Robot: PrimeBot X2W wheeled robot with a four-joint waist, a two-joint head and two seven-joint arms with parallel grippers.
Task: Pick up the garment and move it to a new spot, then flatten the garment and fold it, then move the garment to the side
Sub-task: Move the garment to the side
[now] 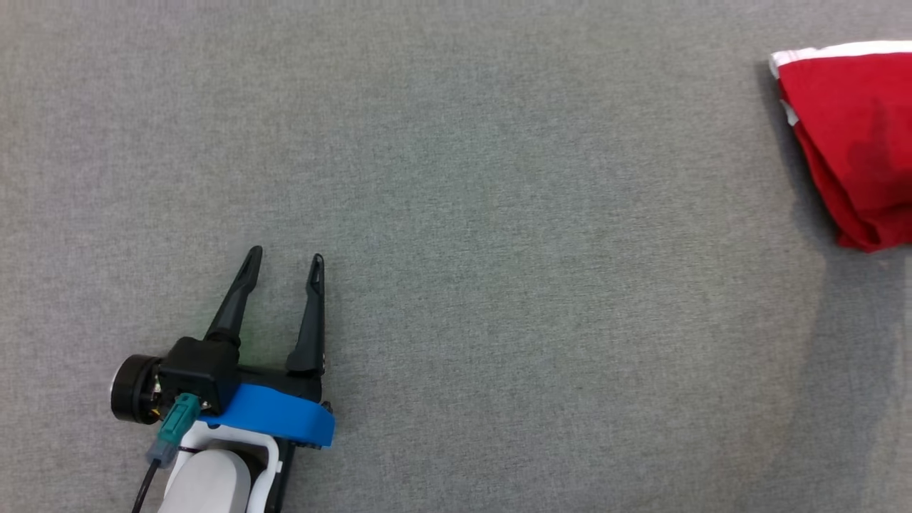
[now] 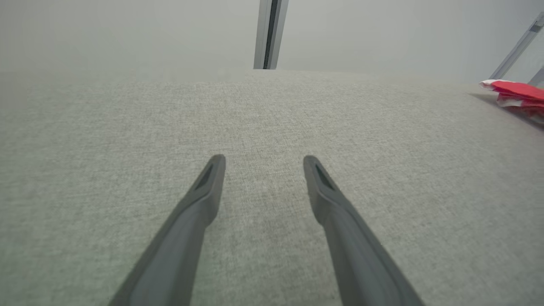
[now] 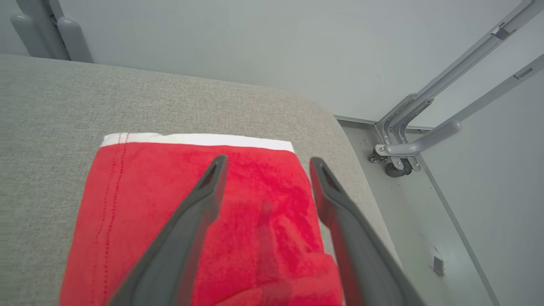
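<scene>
The garment (image 1: 855, 135) is red with a white band along its far edge, lying folded at the right edge of the grey table (image 1: 456, 214). The left wrist view shows the garment (image 2: 516, 91) far off to the right. In the right wrist view the garment (image 3: 140, 204) lies flat beneath my right gripper (image 3: 267, 163), whose fingers stand apart above the cloth with nothing between them. My left gripper (image 1: 285, 258) rests open over bare table at the lower left, and its own view shows the left gripper (image 2: 263, 159) with an empty gap.
The table's rounded right edge (image 3: 361, 170) drops to a pale floor (image 3: 433, 238), where a grey metal frame on a caster (image 3: 395, 163) stands close by. A vertical grey post (image 2: 270, 34) rises behind the table's far edge.
</scene>
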